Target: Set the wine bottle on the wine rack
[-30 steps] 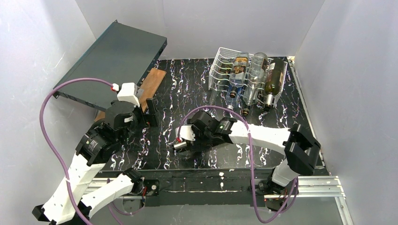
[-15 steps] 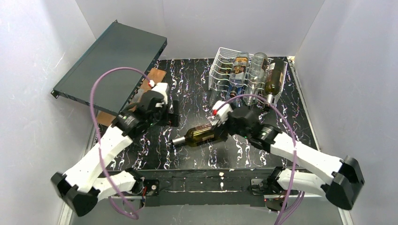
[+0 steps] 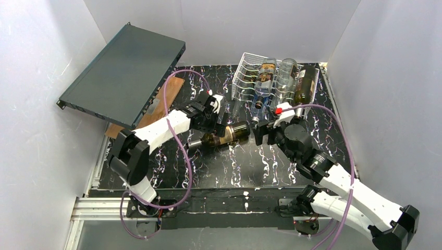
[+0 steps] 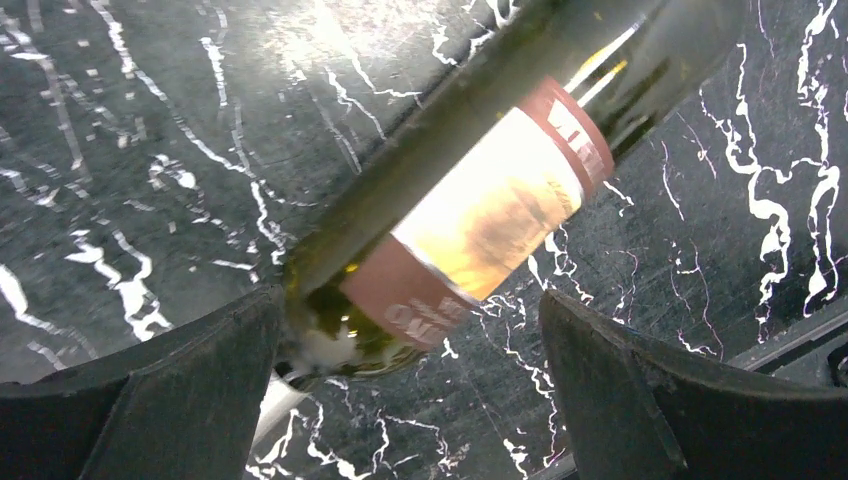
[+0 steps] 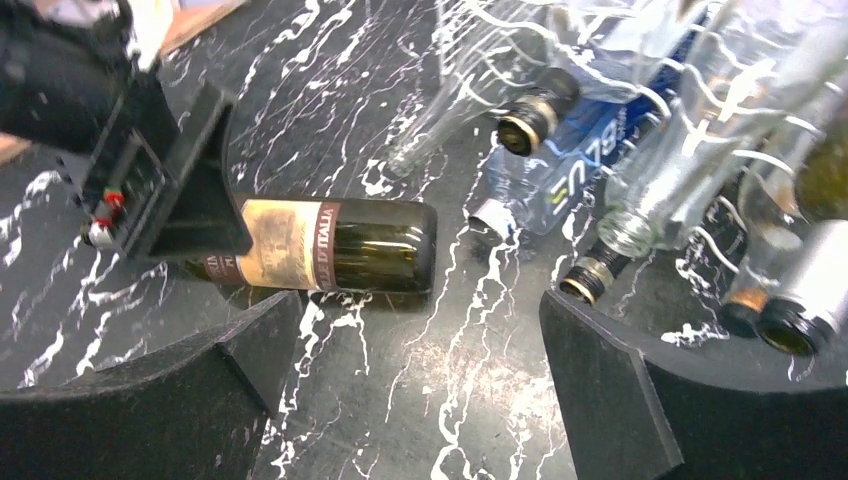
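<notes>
Left wrist view: the left jaws stand spread wide and empty astride the wine bottle [image 4: 480, 210], which lies on its side on the tabletop [image 3: 208, 172], closer to one finger than the other. A squeeze from here could well roll or skid the round glass out. Just past the bottle's base the right jaws gape, holding nothing, and beyond them the wine rack [image 3: 242, 78] appears free only toward its left side, the necks of the stored bottles [image 3: 268, 83] crowding the approach.
</notes>
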`<move>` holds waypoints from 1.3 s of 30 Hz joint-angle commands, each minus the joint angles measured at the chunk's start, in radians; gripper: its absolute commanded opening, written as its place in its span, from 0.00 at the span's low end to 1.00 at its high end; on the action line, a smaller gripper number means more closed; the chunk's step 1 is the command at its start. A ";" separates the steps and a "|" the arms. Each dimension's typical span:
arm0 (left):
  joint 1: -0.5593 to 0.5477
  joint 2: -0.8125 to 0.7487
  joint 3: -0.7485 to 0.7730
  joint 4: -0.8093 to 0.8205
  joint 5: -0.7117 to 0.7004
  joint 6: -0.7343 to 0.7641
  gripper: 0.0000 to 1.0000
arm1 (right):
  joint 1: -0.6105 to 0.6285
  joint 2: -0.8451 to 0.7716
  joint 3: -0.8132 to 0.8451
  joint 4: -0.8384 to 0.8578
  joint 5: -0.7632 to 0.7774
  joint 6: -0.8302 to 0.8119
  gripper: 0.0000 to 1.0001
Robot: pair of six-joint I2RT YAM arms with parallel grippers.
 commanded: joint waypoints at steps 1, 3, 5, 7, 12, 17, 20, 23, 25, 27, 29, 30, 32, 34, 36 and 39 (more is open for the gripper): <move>0.002 0.039 0.003 0.070 0.107 0.030 0.98 | -0.006 -0.062 -0.011 0.045 0.148 0.119 0.98; 0.001 0.072 0.007 0.065 0.124 0.026 0.98 | -0.006 -0.059 -0.001 0.029 0.151 0.111 0.98; -0.007 0.080 0.000 0.062 0.128 0.018 0.98 | -0.006 -0.046 0.006 0.013 0.162 0.091 0.98; -0.029 0.069 -0.017 0.061 0.108 0.012 0.98 | -0.007 -0.031 0.007 0.005 0.203 0.086 0.98; -0.092 0.064 -0.038 0.019 -0.024 -0.026 0.98 | -0.032 0.063 0.050 -0.091 0.358 0.181 0.98; -0.130 0.090 -0.036 -0.002 -0.115 -0.060 0.98 | -0.125 0.150 0.096 -0.151 0.338 0.211 0.98; -0.155 0.116 -0.014 -0.016 -0.136 -0.056 0.98 | -0.173 0.154 0.102 -0.155 0.286 0.185 0.98; -0.180 0.150 0.016 -0.032 -0.153 -0.045 0.98 | -0.196 0.126 0.091 -0.139 0.260 0.159 0.98; -0.191 0.168 0.030 -0.035 -0.159 -0.043 0.98 | -0.203 0.106 0.082 -0.134 0.260 0.146 0.98; -0.198 0.182 0.043 -0.034 -0.162 -0.043 0.98 | -0.207 0.090 0.072 -0.131 0.256 0.134 0.98; -0.205 0.198 0.058 -0.034 -0.161 -0.038 0.98 | -0.209 0.078 0.063 -0.129 0.245 0.129 0.98; -0.208 0.207 0.065 -0.035 -0.161 -0.034 0.98 | -0.210 0.073 0.057 -0.127 0.235 0.132 0.98; -0.214 0.224 0.079 -0.036 -0.161 -0.028 0.98 | -0.212 0.067 0.045 -0.117 0.211 0.140 0.98; -0.218 0.235 0.087 -0.036 -0.165 -0.029 0.97 | -0.213 0.065 0.036 -0.112 0.198 0.147 0.98; -0.223 0.239 0.093 -0.036 -0.167 -0.032 0.95 | -0.212 0.064 0.026 -0.110 0.200 0.151 0.98; -0.235 0.238 0.098 -0.035 -0.168 -0.032 0.84 | -0.214 0.058 0.022 -0.107 0.200 0.148 0.98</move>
